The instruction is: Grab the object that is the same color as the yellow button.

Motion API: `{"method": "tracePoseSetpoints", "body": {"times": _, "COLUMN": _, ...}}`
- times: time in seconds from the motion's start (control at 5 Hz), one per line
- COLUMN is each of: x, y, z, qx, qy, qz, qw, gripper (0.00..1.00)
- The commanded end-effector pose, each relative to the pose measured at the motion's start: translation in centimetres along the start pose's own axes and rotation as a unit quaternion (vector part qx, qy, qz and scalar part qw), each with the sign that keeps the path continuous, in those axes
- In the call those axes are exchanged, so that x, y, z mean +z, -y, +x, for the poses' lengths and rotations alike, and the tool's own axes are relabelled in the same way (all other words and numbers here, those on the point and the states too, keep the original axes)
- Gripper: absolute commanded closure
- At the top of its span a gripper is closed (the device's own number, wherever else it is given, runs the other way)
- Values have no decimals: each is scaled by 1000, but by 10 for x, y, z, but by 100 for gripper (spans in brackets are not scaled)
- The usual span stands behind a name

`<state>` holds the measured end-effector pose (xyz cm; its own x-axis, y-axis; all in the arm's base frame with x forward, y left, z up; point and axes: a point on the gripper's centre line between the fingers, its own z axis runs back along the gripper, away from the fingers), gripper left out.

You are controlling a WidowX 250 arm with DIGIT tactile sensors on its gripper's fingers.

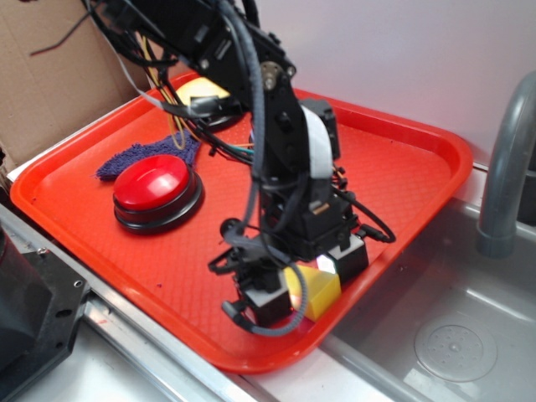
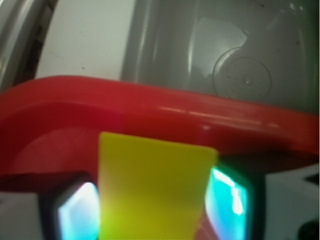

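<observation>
Two views: wrist shows gripper (image 2: 152, 200) jaws clenched on yellow block (image 2: 152, 185) at red tray (image 2: 165, 112) near edge, sink drain (image 2: 242, 76) beyond. Exterior adds red button (image 1: 157, 186), half-hidden yellow button (image 1: 203, 90). No legible writing.

My arm (image 1: 276, 126) was black, draped in looping black cables (image 1: 251, 201), with a white strip (image 1: 316, 151) down my wrist and grey-black blocky fingers (image 1: 266, 300).

You have a yellow block (image 1: 316, 293), a red tray (image 1: 402, 159) with fine dimpled texture, a red-domed button (image 1: 155, 188) on black base, a purple cloth (image 1: 138, 157), and a grey sink (image 1: 456, 335).
</observation>
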<state>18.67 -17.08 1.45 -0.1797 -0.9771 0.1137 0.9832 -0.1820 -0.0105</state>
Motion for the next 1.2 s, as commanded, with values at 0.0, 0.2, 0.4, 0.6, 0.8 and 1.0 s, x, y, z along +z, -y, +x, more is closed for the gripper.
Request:
{"method": "tracePoseSetpoints", "body": {"times": 0.0, "x": 11, "y": 13, "z": -7, "qx": 16, "qy": 2, "qz": 12, "qw": 1000, "gripper": 100}}
{"method": "tracePoseSetpoints", "body": {"times": 0.2, "x": 40, "y": 17, "z": -10, "qx": 90, "qy": 24, "qz": 23, "qw": 995, "gripper": 100}}
{"method": "tracePoseSetpoints", "body": {"times": 0.4, "x": 92, "y": 24, "z": -23, "qx": 210, "qy": 0, "qz": 61, "qw": 976, "gripper": 100}}
{"method": "tracePoseSetpoints", "body": {"times": 0.6, "x": 133, "y": 21, "z": -44, "qx": 328, "qy": -22, "qz": 78, "qw": 941, "gripper": 100}}
{"method": "tracePoseSetpoints", "body": {"times": 0.8, "x": 160, "y": 20, "z": -63, "qx": 442, "qy": -47, "qz": 84, "qw": 892, "gripper": 100}}
{"method": "tracePoseSetpoints", "body": {"times": 1.0, "x": 182, "y": 22, "z": -86, "qx": 549, "qy": -70, "qz": 84, "qw": 828, "gripper": 100}}
